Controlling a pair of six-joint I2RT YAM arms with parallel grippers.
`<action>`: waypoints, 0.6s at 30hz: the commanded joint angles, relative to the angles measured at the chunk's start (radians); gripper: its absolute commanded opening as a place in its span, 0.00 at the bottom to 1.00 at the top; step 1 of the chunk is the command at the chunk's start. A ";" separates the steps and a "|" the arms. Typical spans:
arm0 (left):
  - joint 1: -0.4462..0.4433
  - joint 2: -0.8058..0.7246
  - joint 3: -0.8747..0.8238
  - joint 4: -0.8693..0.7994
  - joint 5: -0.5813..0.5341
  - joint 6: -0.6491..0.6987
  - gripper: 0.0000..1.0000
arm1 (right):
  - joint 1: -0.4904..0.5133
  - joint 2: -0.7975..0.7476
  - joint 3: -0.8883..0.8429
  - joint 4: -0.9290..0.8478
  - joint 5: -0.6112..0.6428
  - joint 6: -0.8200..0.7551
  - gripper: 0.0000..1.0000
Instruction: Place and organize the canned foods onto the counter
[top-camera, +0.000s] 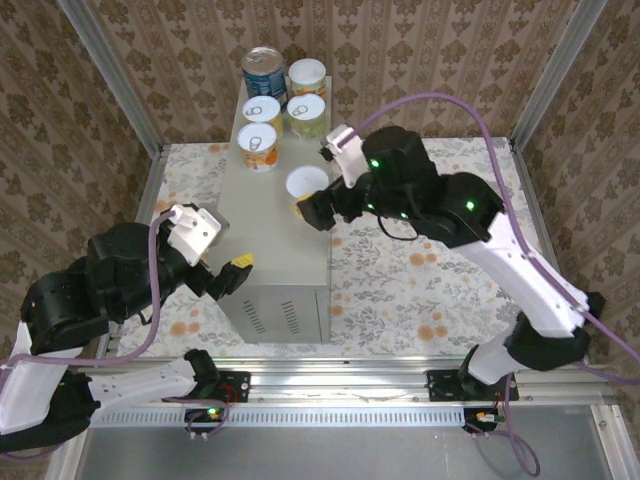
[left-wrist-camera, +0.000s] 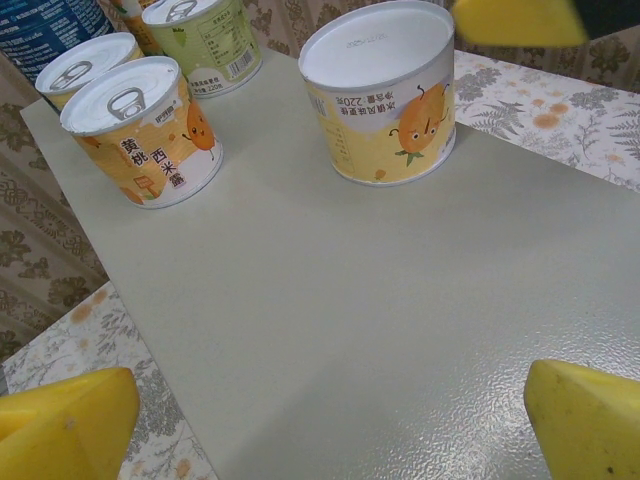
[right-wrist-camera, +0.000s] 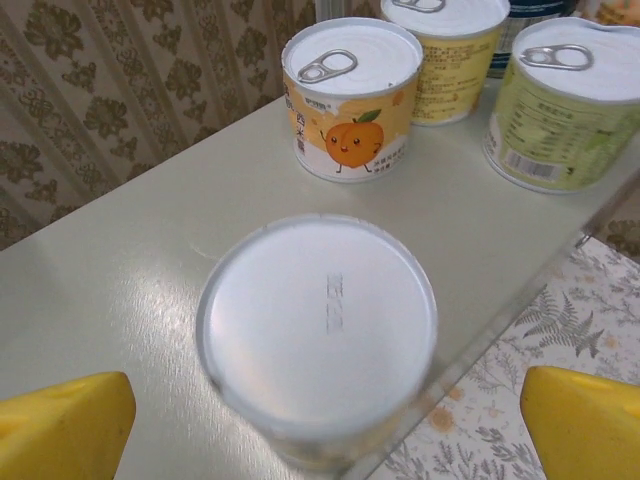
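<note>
- Right tool (right-wrist-camera: 322, 428) wide open, straddling inverted can (right-wrist-camera: 318, 318) near counter (right-wrist-camera: 110, 260) edge.
- We'd retract straight up, w/o nudging it.
- Left tool (left-wrist-camera: 328, 425) open, empty.

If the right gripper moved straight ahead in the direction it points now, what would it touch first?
Most likely the can with the plain lid, which stands on the counter near its edge, directly between the open fingers of the right gripper. How far off it is I cannot judge.
</note>
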 joint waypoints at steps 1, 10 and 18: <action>0.000 0.006 -0.005 0.019 0.008 -0.004 1.00 | 0.013 -0.072 -0.138 0.183 0.028 -0.009 1.00; 0.000 0.011 -0.012 0.027 0.017 -0.007 1.00 | 0.066 -0.155 -0.392 0.439 0.096 0.018 1.00; -0.001 0.005 -0.013 0.026 0.012 -0.005 1.00 | 0.107 -0.113 -0.438 0.541 0.211 0.012 0.92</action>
